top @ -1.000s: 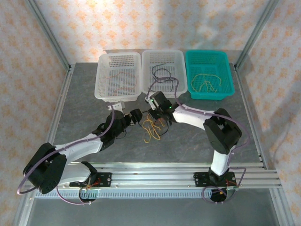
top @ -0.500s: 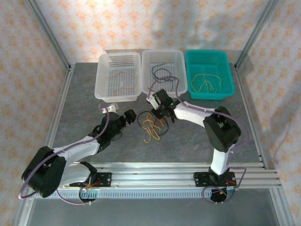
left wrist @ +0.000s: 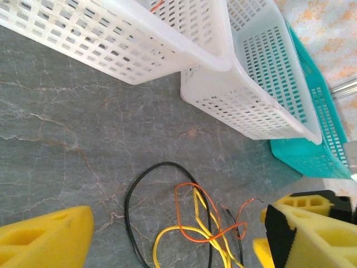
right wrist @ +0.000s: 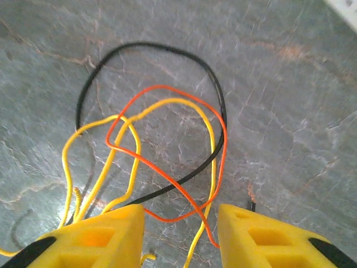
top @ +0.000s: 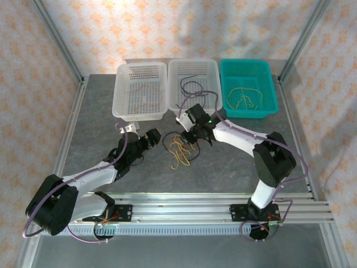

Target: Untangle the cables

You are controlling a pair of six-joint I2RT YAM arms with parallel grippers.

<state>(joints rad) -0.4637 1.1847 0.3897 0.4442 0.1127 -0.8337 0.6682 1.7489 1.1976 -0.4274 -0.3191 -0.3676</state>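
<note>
A tangle of cables (top: 179, 151) lies on the grey table between my two grippers. It holds a black loop (left wrist: 126, 211), an orange strand (left wrist: 176, 211) and yellow strands (left wrist: 197, 209), all crossing one another. My left gripper (top: 153, 136) stands open just left of the tangle, and its yellow fingers (left wrist: 44, 240) are clear of the wires. My right gripper (right wrist: 181, 234) hangs open low over the tangle's right side. The orange strand (right wrist: 162, 87) and a yellow strand (right wrist: 178, 100) run between its fingers, and the black loop (right wrist: 150, 46) lies beyond them.
Three baskets stand in a row at the back: a white one (top: 124, 92) with a reddish wire, a white one (top: 174, 84) with a black wire, and a teal one (top: 268, 89) with yellow wires. Metal frame posts rise at the table's far corners.
My left gripper has drawn back to the left, away from the tangle. My right gripper has turned slightly and its elbow has swung outward. The tangle lies much as before.
</note>
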